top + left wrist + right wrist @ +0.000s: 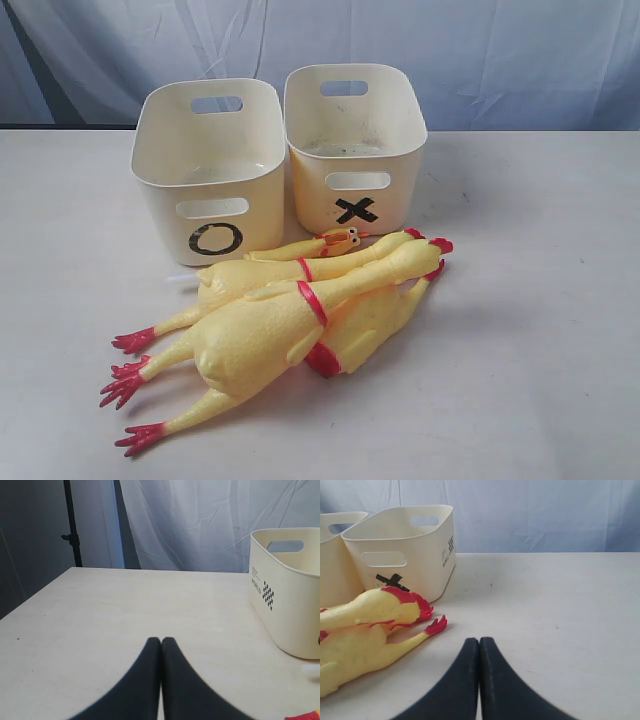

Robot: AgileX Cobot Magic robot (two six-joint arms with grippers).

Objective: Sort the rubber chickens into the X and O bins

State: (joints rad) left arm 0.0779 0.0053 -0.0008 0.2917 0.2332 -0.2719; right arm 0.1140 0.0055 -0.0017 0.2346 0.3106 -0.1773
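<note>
- Only the exterior view shows all four rubber chickens (280,320), piled touching, just in front of the O bin (160,215) and X bin (400,200).
- Fingers pressed together and empty, the left gripper (161,642) sees just a cut-off sliver of chicken.
- Equally closed and empty, the right gripper (479,641) sees the pile only partly.

White table (540,380) holds O bin (160,212), X bin (402,195), piled rubber chickens (262,338).
</note>
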